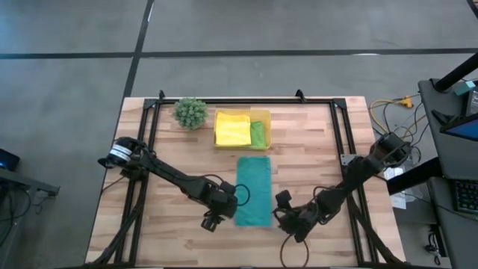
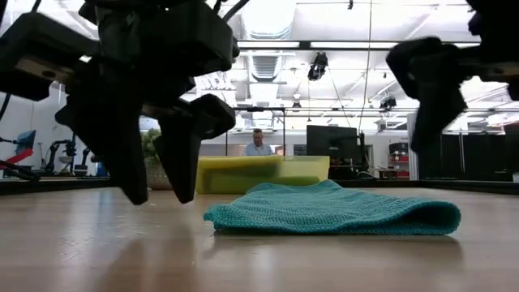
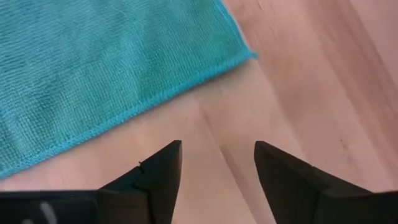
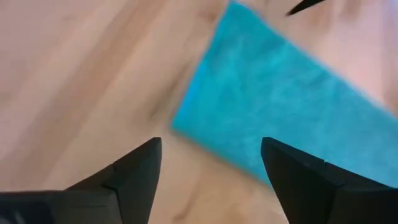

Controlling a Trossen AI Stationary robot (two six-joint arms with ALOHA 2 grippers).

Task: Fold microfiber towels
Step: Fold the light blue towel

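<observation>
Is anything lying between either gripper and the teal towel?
Nothing visible does. The teal towel lies flat on bare wood. The left gripper is open, apart from one of its corners, and the right gripper is open near another corner, with only bare table between them and the towel.

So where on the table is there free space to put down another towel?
Bare wood lies left of the teal towel, behind the left gripper, and at the far right between the yellow tray and the table's frame. It is crowded at the near edge, where the left gripper and the right gripper, both open, flank the towel, and around the spiky plant.
</observation>
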